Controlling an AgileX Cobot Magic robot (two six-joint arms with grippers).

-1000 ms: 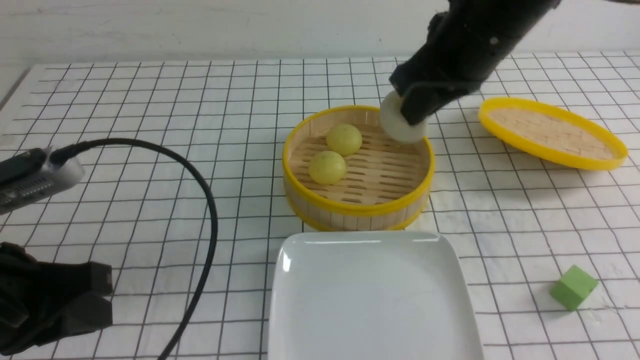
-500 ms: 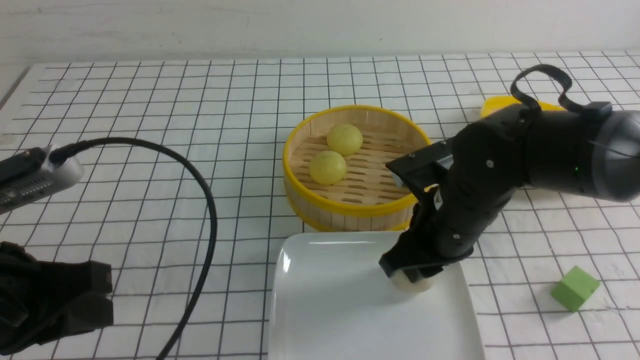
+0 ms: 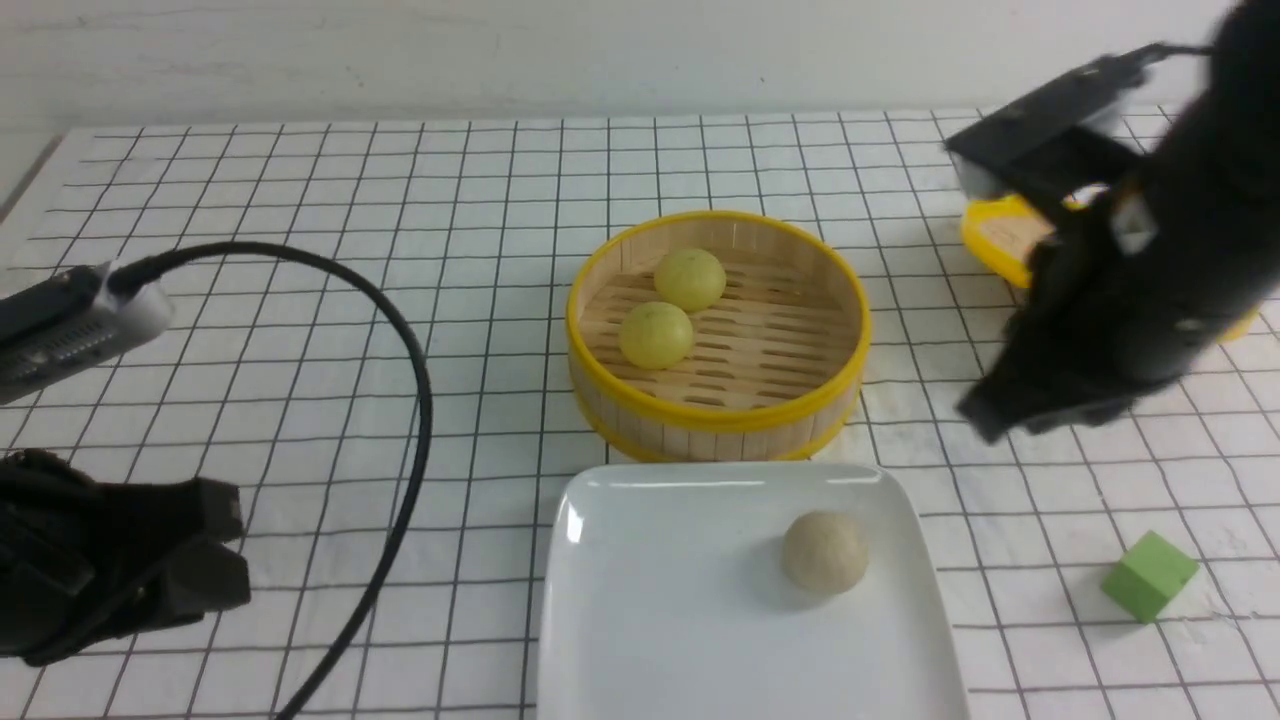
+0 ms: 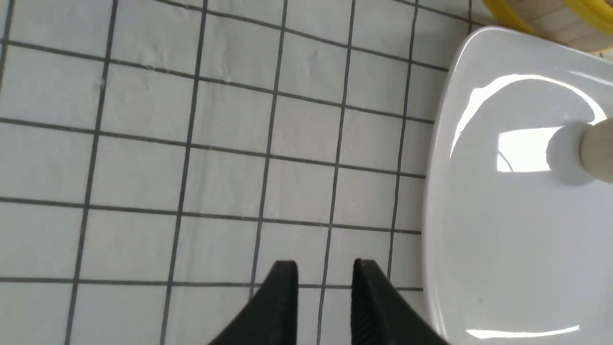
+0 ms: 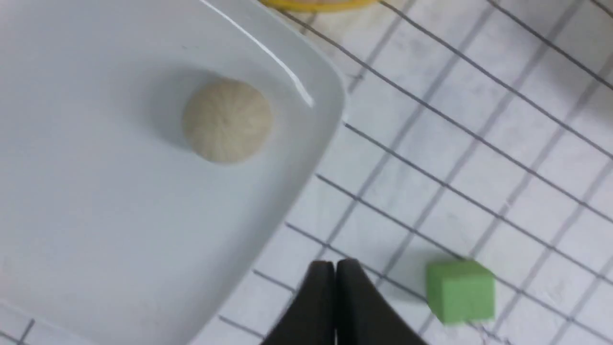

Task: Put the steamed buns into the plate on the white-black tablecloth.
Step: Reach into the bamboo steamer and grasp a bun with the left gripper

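Note:
A beige-grey steamed bun [image 3: 825, 551] [image 5: 227, 120] lies alone on the white plate [image 3: 620, 620] [image 5: 119, 215], toward its right side. Two yellow-green steamed buns [image 3: 689, 279] [image 3: 655, 335] sit in the bamboo steamer basket [image 3: 715, 415] behind the plate. My right gripper [image 3: 985, 418] [image 5: 335, 268] hangs to the right of and above the plate, shut and empty. My left gripper [image 3: 215, 545] [image 4: 323, 269] is low at the front left, well left of the plate [image 4: 503, 239], its jaws a little apart with nothing between them. The white-black tablecloth [image 3: 300, 200] lies under everything.
The yellow-rimmed steamer lid [image 3: 1000, 235] lies at the back right, mostly behind my right arm. A green cube [image 3: 1148, 575] [image 5: 460, 290] sits on the cloth right of the plate. A black cable [image 3: 420, 400] arcs over the left side.
My right gripper carried the beige bun from the steamer to the plate, let it go, then rose away to the right and shut. My left gripper opened slightly.

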